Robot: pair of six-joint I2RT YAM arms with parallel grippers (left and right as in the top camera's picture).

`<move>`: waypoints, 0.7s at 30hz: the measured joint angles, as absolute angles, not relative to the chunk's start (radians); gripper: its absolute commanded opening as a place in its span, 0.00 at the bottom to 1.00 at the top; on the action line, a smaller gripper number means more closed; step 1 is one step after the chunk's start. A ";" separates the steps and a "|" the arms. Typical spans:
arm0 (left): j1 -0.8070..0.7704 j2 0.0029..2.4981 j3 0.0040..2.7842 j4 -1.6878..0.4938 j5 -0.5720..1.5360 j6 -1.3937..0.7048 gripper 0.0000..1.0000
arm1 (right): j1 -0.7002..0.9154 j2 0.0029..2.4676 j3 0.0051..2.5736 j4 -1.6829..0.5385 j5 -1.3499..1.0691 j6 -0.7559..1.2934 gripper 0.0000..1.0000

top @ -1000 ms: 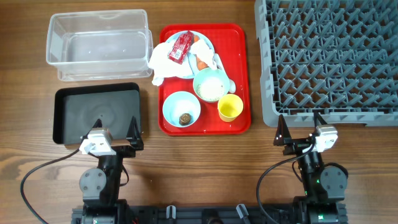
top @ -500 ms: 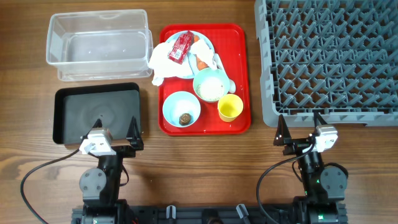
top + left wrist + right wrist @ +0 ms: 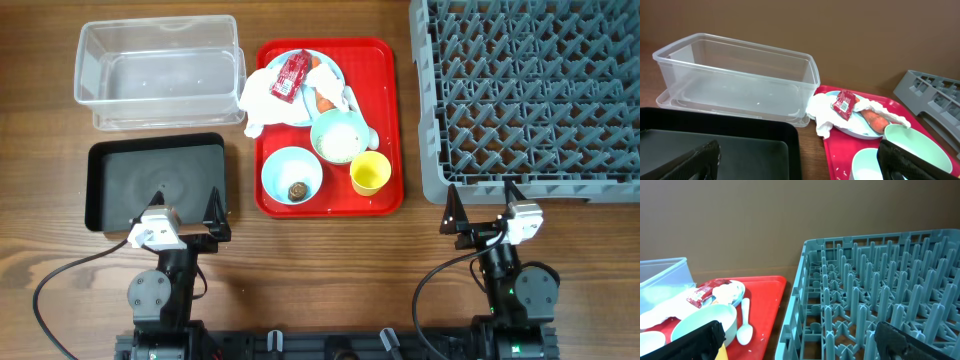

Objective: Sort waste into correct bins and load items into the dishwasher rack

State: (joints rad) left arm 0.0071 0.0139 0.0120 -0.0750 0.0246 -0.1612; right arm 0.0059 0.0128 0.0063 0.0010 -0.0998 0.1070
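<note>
Everything to be handled sits on the flat red plastic serving tray (image 3: 385,120), and the two arms wait on the robot's side of it, one off each near corner. The left gripper (image 3: 187,212) stands off the tray's near-left corner, the right gripper (image 3: 482,212) farther off its near-right corner. Both are empty, with their fingers spread wide. The small red wrapper (image 3: 291,77) lies on the crumpled white paper napkins (image 3: 262,95) at the tray's far-left corner, over the rim of the light blue round plate (image 3: 328,66). Its long axis runs roughly from the robot's side toward the far edge, leaning slightly right. From the left gripper it lies ahead and to the right; from the right gripper it lies ahead and much farther to the left, so the left arm is probably the better one for it. That arm also has both bins on its side: the clear plastic rectangular tub (image 3: 90,70) just left of the tray's far half, and the shallow black rectangular tray (image 3: 100,190) left of its near half. The large grey plastic pegged dishwasher rack (image 3: 530,100) stands to the tray's right, on the right arm's side, and the small yellow cup (image 3: 370,173) at the near-right corner is the dish closest to that arm.
</note>
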 measured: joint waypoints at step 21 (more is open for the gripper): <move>0.007 0.014 0.012 -0.075 0.025 -0.161 1.00 | 0.006 0.013 0.006 0.006 -0.076 0.099 1.00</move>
